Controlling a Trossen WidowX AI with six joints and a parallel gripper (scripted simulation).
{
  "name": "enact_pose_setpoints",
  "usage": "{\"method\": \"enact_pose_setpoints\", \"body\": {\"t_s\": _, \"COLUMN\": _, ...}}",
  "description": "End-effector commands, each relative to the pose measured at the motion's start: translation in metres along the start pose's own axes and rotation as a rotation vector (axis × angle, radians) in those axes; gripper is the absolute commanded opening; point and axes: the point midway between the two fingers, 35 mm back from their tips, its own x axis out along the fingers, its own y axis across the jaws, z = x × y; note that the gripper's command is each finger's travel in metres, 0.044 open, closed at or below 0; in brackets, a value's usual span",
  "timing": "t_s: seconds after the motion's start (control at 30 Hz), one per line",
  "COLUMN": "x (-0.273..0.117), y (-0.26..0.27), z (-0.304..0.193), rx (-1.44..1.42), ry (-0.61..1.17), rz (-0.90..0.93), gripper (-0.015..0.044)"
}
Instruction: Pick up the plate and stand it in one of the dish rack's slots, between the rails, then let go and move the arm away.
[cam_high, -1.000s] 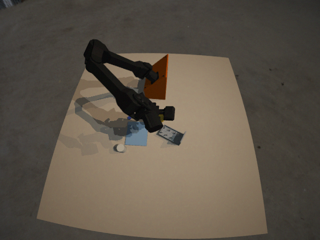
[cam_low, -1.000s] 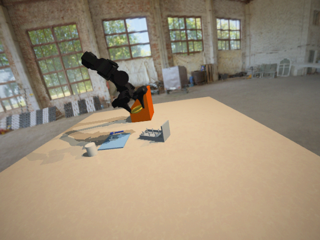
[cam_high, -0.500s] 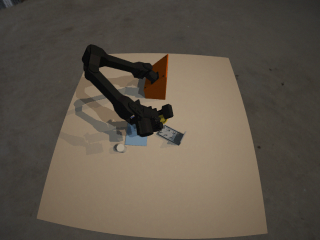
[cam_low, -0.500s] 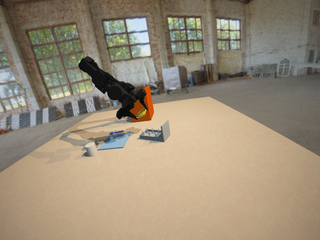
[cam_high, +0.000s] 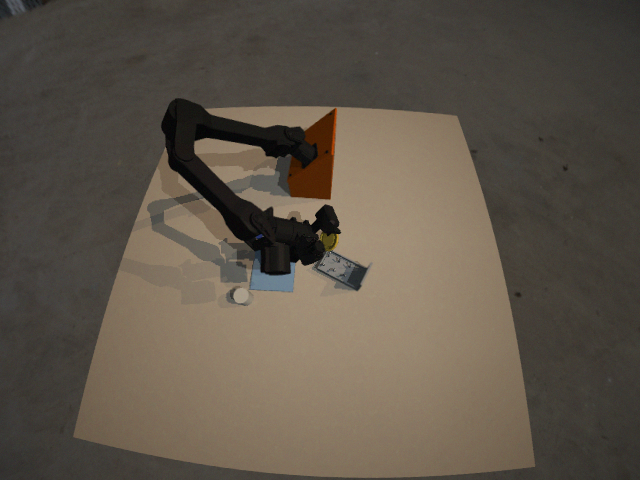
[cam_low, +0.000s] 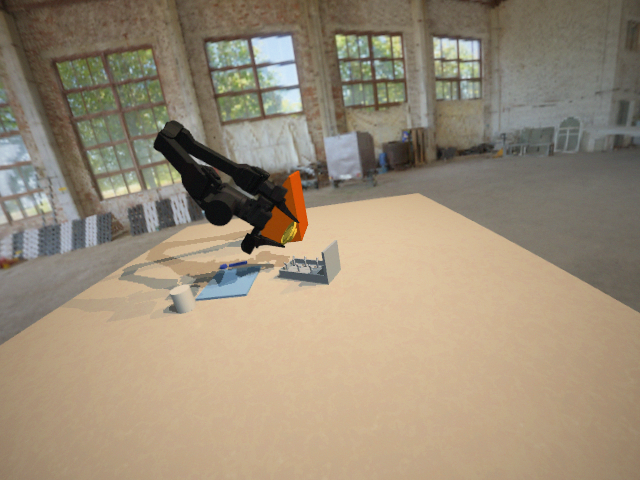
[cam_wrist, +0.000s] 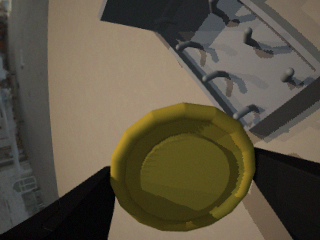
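"What's the plate like?"

"The yellow plate (cam_high: 329, 241) (cam_low: 288, 233) (cam_wrist: 185, 170) is round, with a raised rim, and it's tilted steeply in the air, near the dish rack."

"And that dish rack (cam_high: 361, 279) (cam_low: 332, 263) (cam_wrist: 287, 109)?"

"Grey, shallow, with upright pegs in rows and a tall panel at one end. It sits below the plate's level, the plate out of its slots."

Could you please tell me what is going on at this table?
A black robot arm has a yellow plate gripped by opposite edges between the fingers of its gripper. The plate is tilted and held up off the table, close to the grey dish rack, but not yet in a slot. The job is to stand it between the rails and let go. A blue mat-like sheet and a pale cylinder are nearby.
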Motion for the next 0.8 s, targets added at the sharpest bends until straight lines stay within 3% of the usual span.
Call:
{"method": "enact_pose_setpoints", "body": {"t_s": 0.0, "x": 0.005, "y": -0.001, "z": -0.002, "rx": -0.078, "ry": -0.040, "rz": 0.056, "gripper": 0.0000}}
{"method": "enact_pose_setpoints", "body": {"t_s": 0.77, "x": 0.015, "y": -0.020, "z": -0.001, "rx": -0.525, "ry": -0.416, "rz": 0.176, "gripper": 0.0000}}
